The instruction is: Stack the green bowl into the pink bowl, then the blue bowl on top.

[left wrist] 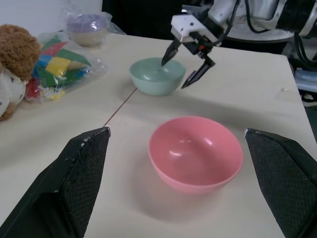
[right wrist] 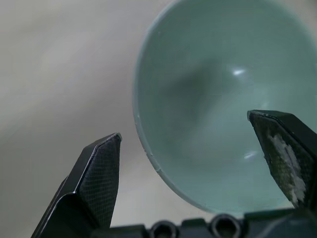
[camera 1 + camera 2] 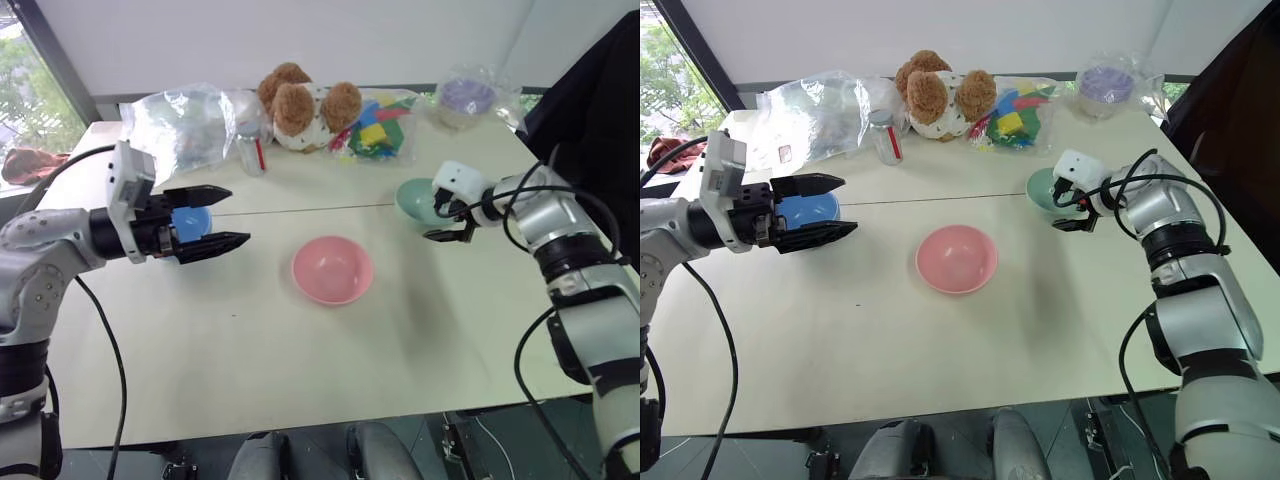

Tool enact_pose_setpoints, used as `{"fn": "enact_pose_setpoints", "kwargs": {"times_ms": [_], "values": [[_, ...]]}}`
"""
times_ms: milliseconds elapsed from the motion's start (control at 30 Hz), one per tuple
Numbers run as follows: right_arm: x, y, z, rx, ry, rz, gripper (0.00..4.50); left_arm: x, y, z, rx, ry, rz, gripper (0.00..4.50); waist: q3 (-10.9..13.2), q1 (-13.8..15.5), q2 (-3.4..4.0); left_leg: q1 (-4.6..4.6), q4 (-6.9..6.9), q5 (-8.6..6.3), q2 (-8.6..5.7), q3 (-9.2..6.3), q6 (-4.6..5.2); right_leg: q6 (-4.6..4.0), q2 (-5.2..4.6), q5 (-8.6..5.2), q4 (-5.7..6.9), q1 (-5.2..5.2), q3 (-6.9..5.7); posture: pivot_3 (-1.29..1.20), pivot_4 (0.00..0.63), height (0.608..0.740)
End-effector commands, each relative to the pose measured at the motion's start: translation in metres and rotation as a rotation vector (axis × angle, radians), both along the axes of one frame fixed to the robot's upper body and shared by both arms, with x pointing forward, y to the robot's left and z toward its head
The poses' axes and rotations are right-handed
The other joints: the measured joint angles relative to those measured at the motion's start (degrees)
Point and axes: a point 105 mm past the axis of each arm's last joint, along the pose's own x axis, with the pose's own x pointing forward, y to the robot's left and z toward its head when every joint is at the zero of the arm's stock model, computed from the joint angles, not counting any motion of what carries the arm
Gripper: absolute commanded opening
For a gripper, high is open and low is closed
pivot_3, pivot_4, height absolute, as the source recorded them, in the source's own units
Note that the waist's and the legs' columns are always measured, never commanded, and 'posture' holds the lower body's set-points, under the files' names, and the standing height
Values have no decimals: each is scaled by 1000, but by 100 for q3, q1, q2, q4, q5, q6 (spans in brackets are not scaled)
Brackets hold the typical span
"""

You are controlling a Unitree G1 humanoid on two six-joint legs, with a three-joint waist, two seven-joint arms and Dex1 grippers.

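The green bowl (image 3: pixel 414 198) stands at the table's right. My right gripper (image 3: pixel 438 222) is open at its near rim; in the left wrist view one finger points into the green bowl (image 1: pixel 156 77) and the other hangs outside it. The pink bowl (image 3: pixel 332 270) sits empty at the table's middle. On the left stands the blue bowl (image 3: pixel 805 210), partly hidden behind my left gripper (image 3: pixel 238 214). That gripper is open and empty, level above the table, pointing toward the pink bowl (image 1: pixel 195 153).
Along the far edge lie a crumpled clear plastic bag (image 3: pixel 185 120), a small bottle (image 3: pixel 250 148), a brown teddy bear (image 3: pixel 300 105), a bag of coloured blocks (image 3: pixel 378 128) and a plastic-wrapped purplish bowl (image 3: pixel 466 97). A dark object (image 3: pixel 600 120) rises at the far right.
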Motion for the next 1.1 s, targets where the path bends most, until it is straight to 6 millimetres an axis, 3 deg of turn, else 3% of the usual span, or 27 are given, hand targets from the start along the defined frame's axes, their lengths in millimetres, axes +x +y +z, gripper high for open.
{"fn": "enact_pose_setpoints", "kwargs": {"times_ms": [33,133,267,300,367,433,567,667,733,833,1000,1100], "values": [[6,4,10,22,-28,-1,3894,-4,2,12,14,-54,6,4500,0,7,0,0,0,0,0,0,0,0,-1,0,0,0,0,0,150,740],[7,3,4,14,-16,-2,2595,-6,3,12,18,-54,13,4500,0,8,0,-1,0,0,-1,0,0,0,-3,0,-1,0,-1,0,150,740],[9,8,19,36,-51,28,407,-6,4,12,21,-53,19,4500,0,3,0,-1,0,0,-2,-1,-1,0,-6,0,-1,0,-1,0,150,740],[9,9,26,27,-70,46,41,-6,4,12,21,-53,19,4500,1,3,1,-1,0,0,-2,-1,-1,0,-6,0,0,0,-1,0,150,740],[6,18,44,35,-101,120,41,-6,4,13,22,-53,19,4500,0,4,1,0,0,0,-1,-3,-1,0,-5,0,0,0,-3,0,150,740],[-3,41,66,80,-121,243,41,-5,4,12,23,-52,18,4500,1,6,2,-1,-1,0,-1,-3,-1,0,-6,0,0,0,-3,0,150,740],[-44,83,82,78,-94,535,41,-4,3,13,26,-50,11,4500,2,12,4,-2,-6,-1,1,-8,0,1,-4,0,0,-2,-6,0,150,740],[-97,124,77,52,-18,812,41,-2,3,13,26,-48,6,4500,2,46,4,-3,-6,-14,1,-16,22,1,-5,0,0,-1,-13,0,150,740],[-118,136,66,-3,12,917,41,-2,3,13,29,-47,3,4500,2,58,4,-5,-2,-16,0,-17,27,1,-6,0,0,0,-15,0,150,740],[-126,141,50,-57,45,961,41,-2,3,13,36,-44,3,4500,1,77,2,-5,10,-18,-6,-16,31,2,-13,1,0,6,-16,0,150,740],[-121,144,30,-117,57,976,41,-5,6,12,44,-39,16,4500,-1,145,-1,0,13,-19,-10,-16,32,2,-16,1,1,10,-16,0,150,740],[-121,147,24,-129,69,997,1141,-8,7,12,49,-39,28,4500,-1,154,-1,-1,7,-14,-8,-16,24,1,-12,1,0,5,-16,0,150,740]]}}
